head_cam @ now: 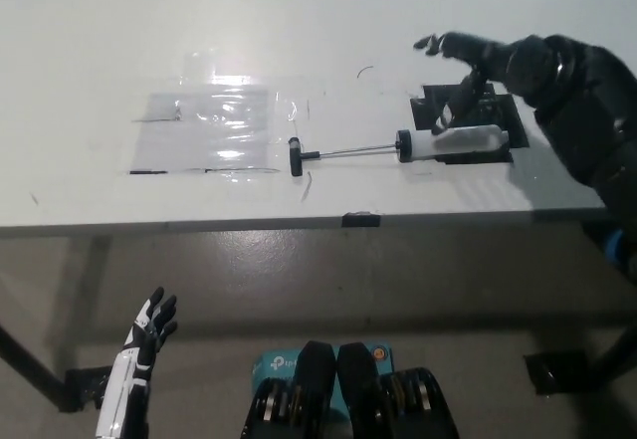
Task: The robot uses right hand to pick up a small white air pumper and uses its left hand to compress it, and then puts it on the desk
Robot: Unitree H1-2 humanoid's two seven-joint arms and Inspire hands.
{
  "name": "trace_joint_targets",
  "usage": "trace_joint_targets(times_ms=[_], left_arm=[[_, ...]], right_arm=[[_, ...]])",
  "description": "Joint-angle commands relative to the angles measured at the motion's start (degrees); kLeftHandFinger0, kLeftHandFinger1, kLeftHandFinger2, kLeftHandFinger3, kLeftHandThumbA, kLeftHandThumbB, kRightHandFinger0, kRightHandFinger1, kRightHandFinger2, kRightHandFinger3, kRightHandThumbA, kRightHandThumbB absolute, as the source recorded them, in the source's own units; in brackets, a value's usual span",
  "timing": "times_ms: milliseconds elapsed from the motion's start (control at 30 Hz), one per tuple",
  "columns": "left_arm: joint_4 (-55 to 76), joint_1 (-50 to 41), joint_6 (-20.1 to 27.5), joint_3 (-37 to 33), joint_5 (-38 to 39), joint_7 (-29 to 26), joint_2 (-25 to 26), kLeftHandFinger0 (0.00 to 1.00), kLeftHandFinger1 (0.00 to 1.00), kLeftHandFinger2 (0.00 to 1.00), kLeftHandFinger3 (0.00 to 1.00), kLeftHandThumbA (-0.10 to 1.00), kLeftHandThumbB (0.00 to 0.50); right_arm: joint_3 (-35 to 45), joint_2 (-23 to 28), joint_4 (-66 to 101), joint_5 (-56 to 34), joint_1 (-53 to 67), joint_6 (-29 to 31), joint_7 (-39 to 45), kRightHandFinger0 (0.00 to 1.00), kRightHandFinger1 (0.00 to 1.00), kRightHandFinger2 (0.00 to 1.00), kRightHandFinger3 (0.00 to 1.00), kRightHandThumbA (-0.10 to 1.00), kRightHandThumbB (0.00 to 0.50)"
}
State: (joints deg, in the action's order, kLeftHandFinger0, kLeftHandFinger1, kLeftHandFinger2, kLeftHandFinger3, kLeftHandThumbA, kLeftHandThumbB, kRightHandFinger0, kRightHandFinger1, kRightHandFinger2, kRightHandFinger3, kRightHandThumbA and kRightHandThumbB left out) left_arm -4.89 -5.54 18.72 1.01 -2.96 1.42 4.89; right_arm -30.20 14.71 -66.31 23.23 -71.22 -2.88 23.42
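Right now I have the black right hand (478, 61) spread wide in the upper right of the frame, poised above the pump barrel and holding nothing; I judge this is the approach for the pick-up, fingers parted so they can wrap the cylinder. My white left hand (149, 331) waits at the lower left, below the table edge, fingers apart and empty (it has no job until the pump is lifted). The white air pumper (453, 142) lies flat on the desk (90, 31), right of centre, its barrel resting on a black pad (495, 107). Its thin rod is drawn fully out toward picture left, ending in a black handle (295, 156) beside a clear plastic sheet (204, 130).
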Motion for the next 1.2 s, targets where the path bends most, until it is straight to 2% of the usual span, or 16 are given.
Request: trace_joint_targets(times_ms=[0,200,267,400,533,767,833,933,967,1000,1033,1067,1100,1133,1167], left_arm=[[1.9,-1.2,0.9,-0.2,0.3,0.6,0.7,1.00,1.00,1.00,1.00,1.00,0.076],[1.0,-1.7,2.4,-0.1,0.2,0.3,0.9,1.00,1.00,1.00,1.00,1.00,0.066],[1.1,-1.9,2.3,-0.1,0.0,0.3,1.0,1.00,1.00,1.00,1.00,1.00,0.058],[1.0,-2.0,3.1,0.0,-0.1,0.2,1.1,1.00,1.00,1.00,1.00,1.00,0.037],[0.8,-2.0,3.3,0.1,0.3,0.2,1.2,1.00,1.00,1.00,1.00,1.00,0.039],[1.0,-2.1,3.4,0.1,0.2,0.2,1.2,1.00,1.00,1.00,1.00,1.00,0.037],[0.8,-2.0,3.9,0.0,-0.1,0.0,1.3,1.00,1.00,1.00,1.00,1.00,0.029],[0.5,-1.9,4.3,0.0,-0.4,-0.1,1.3,1.00,1.00,1.00,1.00,1.00,0.029],[0.5,-1.9,4.1,0.1,-0.3,-0.1,1.3,1.00,1.00,1.00,1.00,1.00,0.030],[0.4,-1.9,4.3,0.2,-0.2,-0.2,1.3,1.00,1.00,1.00,1.00,1.00,0.032],[0.3,-1.8,4.4,0.2,-0.3,-0.3,1.3,1.00,1.00,1.00,1.00,1.00,0.032],[0.3,-1.7,4.2,0.2,-0.3,-0.1,1.4,1.00,1.00,1.00,1.00,1.00,0.033],[0.4,-1.7,4.1,0.2,-0.2,-0.1,1.4,1.00,1.00,1.00,1.00,1.00,0.034],[0.7,-1.8,3.8,0.3,0.4,0.1,1.4,1.00,1.00,1.00,1.00,1.00,0.030],[0.7,-1.8,3.7,0.3,0.5,0.2,1.4,1.00,1.00,1.00,1.00,1.00,0.029]], right_arm=[[-0.6,-0.5,-1.4,1.9,-2.1,2.2,0.0,1.00,1.00,1.00,1.00,1.00,0.500],[-2.7,-2.2,-5.1,4.2,-1.9,2.3,-0.6,1.00,1.00,1.00,1.00,1.00,0.500],[-3.0,-2.5,-6.2,4.5,-1.6,3.7,-1.0,1.00,1.00,1.00,1.00,1.00,0.474],[-3.2,-2.8,-7.7,4.8,-1.6,3.7,-1.3,1.00,1.00,1.00,1.00,1.00,0.467],[-3.1,-2.8,-8.9,5.4,-1.5,2.7,-1.6,1.00,1.00,1.00,1.00,1.00,0.484],[-2.5,-1.7,-8.8,5.2,-1.4,4.3,-0.8,1.00,1.00,1.00,1.00,1.00,0.459],[-2.1,-1.8,-9.1,5.0,-1.5,3.0,-1.0,1.00,1.00,1.00,1.00,1.00,0.474],[-1.3,-1.9,-9.6,4.2,-1.5,4.3,0.1,1.00,1.00,1.00,1.00,1.00,0.426],[-0.9,-2.0,-10.1,3.8,-1.5,4.3,0.8,1.00,1.00,1.00,1.00,0.98,0.434],[0.0,-2.2,-10.6,2.9,-1.4,3.8,0.9,1.00,1.00,1.00,1.00,0.86,0.435],[0.0,-2.5,-10.9,3.4,-1.1,3.4,-0.6,0.65,0.67,0.74,0.74,0.60,0.351],[-0.6,-2.7,-10.9,4.4,-0.8,3.4,-2.2,0.62,0.75,0.83,0.62,0.46,0.284],[-1.6,-2.9,-10.8,5.9,-0.5,3.4,-4.3,0.68,0.80,0.82,0.61,0.33,0.288],[-4.4,-2.9,-9.6,9.4,0.7,5.5,-10.3,0.34,0.49,0.53,0.39,-0.08,0.259],[-5.5,-3.0,-9.5,10.5,1.0,5.6,-11.9,0.02,0.30,0.56,0.52,-0.10,0.212]])
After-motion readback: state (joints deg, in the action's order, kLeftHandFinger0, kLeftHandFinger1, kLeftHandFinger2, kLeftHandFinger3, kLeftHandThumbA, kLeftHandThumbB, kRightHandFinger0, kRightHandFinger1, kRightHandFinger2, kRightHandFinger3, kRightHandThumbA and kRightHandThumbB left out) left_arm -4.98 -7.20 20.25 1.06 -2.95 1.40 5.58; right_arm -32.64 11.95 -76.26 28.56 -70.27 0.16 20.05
